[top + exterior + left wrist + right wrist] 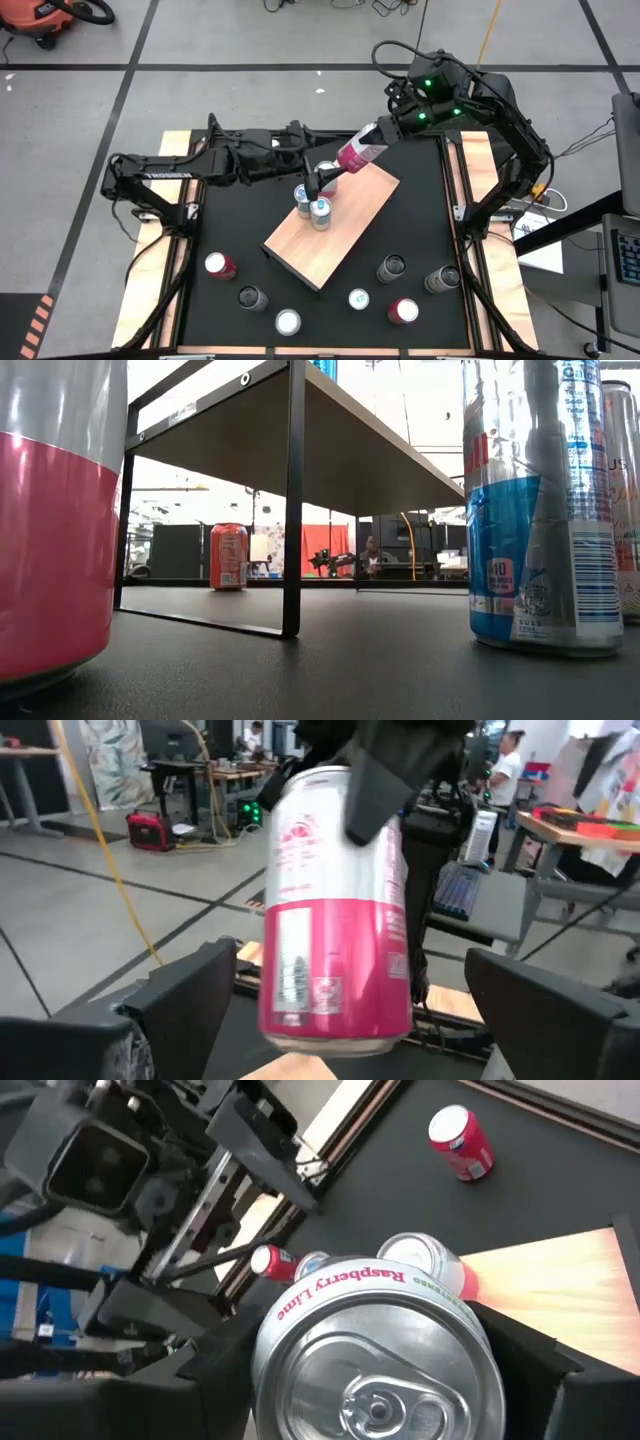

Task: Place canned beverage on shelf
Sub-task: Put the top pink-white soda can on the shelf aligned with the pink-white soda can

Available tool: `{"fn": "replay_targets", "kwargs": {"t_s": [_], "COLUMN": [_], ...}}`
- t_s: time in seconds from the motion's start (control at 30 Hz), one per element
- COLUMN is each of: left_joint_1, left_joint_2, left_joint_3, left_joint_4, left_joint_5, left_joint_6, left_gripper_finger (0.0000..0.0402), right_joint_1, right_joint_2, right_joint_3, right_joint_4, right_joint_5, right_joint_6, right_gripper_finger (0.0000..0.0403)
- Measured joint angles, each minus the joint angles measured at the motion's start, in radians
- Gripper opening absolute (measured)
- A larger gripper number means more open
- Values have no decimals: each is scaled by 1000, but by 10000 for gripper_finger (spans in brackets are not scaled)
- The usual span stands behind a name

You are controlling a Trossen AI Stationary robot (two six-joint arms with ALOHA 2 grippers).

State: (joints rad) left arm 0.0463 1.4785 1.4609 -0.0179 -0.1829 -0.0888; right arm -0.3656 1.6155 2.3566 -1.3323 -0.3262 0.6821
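Observation:
A white and pink canned beverage (358, 152) hangs tilted above the far corner of the tan shelf (350, 215), with my right gripper (374, 135) shut on it. My left gripper (328, 178) reaches in level from the table's left and is open. Its two fingers (190, 1005) stand on either side of the can's pink lower end (335, 990), with a gap showing on each side. Three more cans (311, 203) stand upright on the shelf, close below my left gripper. My right gripper pinches the can's white upper part (320, 830), near its top rim (330, 1295), between its two fingers (215, 1365). The fingers come slanting down from the table's far right. The can is lifted clear of the shelf, its bottom tipped toward my left gripper.
Several loose cans stand on the black tabletop near the front edge, among them a red one (220, 265), a silver one (288, 322) and another red one (403, 311). The shelf rests on black metal legs (293, 510). Wooden strips (482, 170) line both table sides.

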Motion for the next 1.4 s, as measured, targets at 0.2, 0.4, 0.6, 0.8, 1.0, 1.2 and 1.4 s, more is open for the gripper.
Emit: {"fn": "replay_targets", "kwargs": {"t_s": [0.2,0.4,0.6,0.8,1.0,1.2,1.4], "left_joint_1": [0,-3,-4,-4,-4,-4,-16], "left_joint_2": [35,55,56,56,56,56,47], "left_joint_3": [1,0,0,0,0,0,0], "left_joint_4": [-12,-15,-14,-15,-18,-14,9], "left_joint_5": [-4,-96,-99,-99,-101,-100,-75], "left_joint_6": [54,66,103,102,102,56,3], "left_gripper_finger": [393,393,389,334,288,291,292], "right_joint_1": [32,50,57,57,56,55,54], "right_joint_2": [15,29,39,40,40,40,31], "right_joint_3": [0,0,0,0,0,0,0], "right_joint_4": [31,58,88,91,90,93,107], "right_joint_5": [45,64,63,64,64,63,21], "right_joint_6": [28,44,63,66,60,37,-55], "right_gripper_finger": [272,272,272,272,272,292,333]}}
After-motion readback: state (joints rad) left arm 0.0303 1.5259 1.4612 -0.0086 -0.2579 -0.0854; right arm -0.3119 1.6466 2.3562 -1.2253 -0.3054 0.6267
